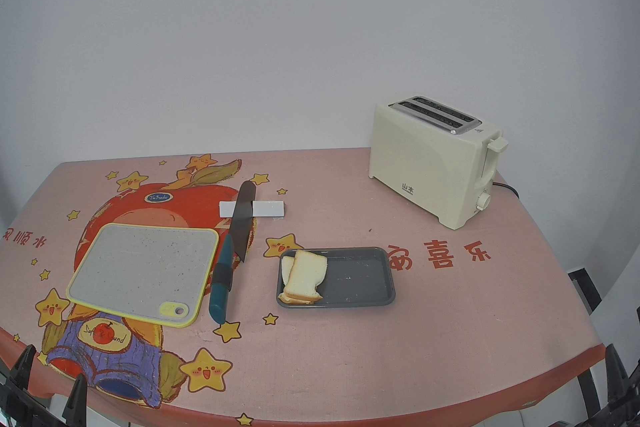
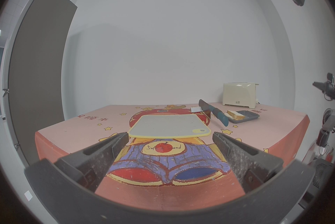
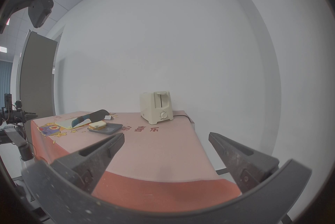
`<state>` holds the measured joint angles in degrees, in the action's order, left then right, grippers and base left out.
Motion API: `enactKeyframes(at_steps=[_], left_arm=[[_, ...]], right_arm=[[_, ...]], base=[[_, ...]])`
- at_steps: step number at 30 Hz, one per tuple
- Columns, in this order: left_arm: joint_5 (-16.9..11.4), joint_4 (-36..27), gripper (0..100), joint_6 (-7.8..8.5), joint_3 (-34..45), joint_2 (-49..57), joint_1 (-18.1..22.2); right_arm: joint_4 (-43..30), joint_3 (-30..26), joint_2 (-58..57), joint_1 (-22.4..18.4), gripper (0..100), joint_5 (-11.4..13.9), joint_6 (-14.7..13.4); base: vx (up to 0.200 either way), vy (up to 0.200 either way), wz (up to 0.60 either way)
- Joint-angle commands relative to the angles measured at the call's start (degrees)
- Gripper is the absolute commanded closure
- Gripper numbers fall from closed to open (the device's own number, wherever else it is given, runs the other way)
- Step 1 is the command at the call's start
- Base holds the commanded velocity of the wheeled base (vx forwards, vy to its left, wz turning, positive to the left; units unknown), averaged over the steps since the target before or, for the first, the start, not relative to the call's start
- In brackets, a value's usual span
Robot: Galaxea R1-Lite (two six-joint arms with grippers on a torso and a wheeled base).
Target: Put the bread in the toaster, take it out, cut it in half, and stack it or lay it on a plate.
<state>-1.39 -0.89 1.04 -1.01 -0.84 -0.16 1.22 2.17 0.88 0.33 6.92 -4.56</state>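
Two bread slices (image 1: 305, 276) lie overlapping at the left end of a dark grey tray (image 1: 363, 278) in the middle of the table. The cream toaster (image 1: 435, 158) stands at the back right, slots empty. A grey cutting board with a yellow rim (image 1: 141, 272) lies at the left, and a teal-handled knife (image 1: 231, 252) rests beside it with its blade over a white block (image 1: 252, 208). My left gripper (image 2: 170, 140) is open, off the table's near left edge. My right gripper (image 3: 166, 140) is open too, off the near right corner. Both hold nothing.
The table (image 1: 467, 328) carries a pink cartoon-print cloth. The toaster's cord (image 1: 507, 188) trails behind it at the right edge. A plain white wall stands close behind the table. Bare cloth lies between the tray and the near edge.
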Motion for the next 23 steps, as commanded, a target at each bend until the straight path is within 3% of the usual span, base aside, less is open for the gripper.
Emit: enactKeyframes(at_steps=[1, 3, 7, 23], left_arm=[[0.0, 0.0, 0, 0.02, 0.7, 0.1, 0.0], [0.0, 0.0, 0, 0.02, 0.7, 0.1, 0.0], [0.0, 0.0, 0, 0.02, 0.7, 0.1, 0.0], [0.0, 0.0, 0, 0.02, 0.7, 0.1, 0.0]], right_arm=[[-6.0, 0.8, -0.9, 0.0, 0, -2.9, 6.1], [-5.1, -0.9, -0.9, -0.1, 0, -2.6, 9.0], [-3.0, -1.5, -0.9, 0.1, 0, -2.7, 7.5], [-2.1, -1.9, -0.9, 0.0, 0, -2.8, 7.5]], base=[[0.000, 0.000, 0.00], [0.000, 0.000, 0.00], [0.000, 0.000, 0.00], [0.000, 0.000, 0.00]])
